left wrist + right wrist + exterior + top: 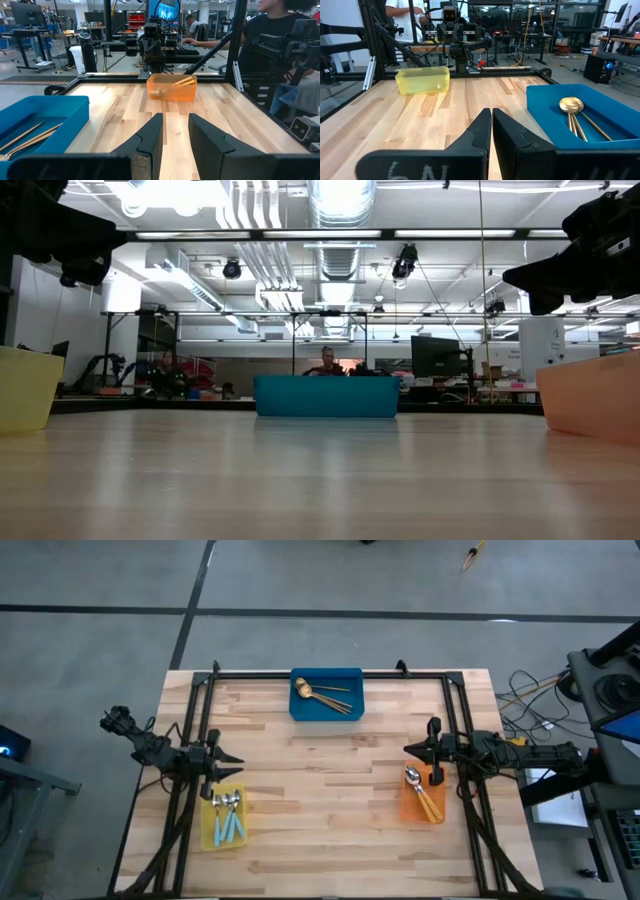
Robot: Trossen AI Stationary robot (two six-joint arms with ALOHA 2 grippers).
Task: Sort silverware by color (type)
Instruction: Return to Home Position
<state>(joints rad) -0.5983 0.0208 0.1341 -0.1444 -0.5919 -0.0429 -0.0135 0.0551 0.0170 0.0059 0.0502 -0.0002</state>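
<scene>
The gold spoons [322, 693] fill the blue bin [326, 716], blue-handled spoons [229, 818] the yellow bin [208, 832], orange-handled spoons [425, 796] the orange bin [405, 808].

The light wooden plank table top [330, 790] gives a broad open lane across its middle. At its edges stand three obstacles: a blue rectangular plastic bin [355, 680] at the far centre, a yellow rectangular plastic bin [209, 830] on the left and an orange rectangular plastic bin [408, 810] on the right. The left gripper [236, 764] hangs just beyond the yellow bin, and the right gripper [408, 749] just beside the orange one. Black metal frame rails [250, 674] fence the far edge and both sides.
</scene>
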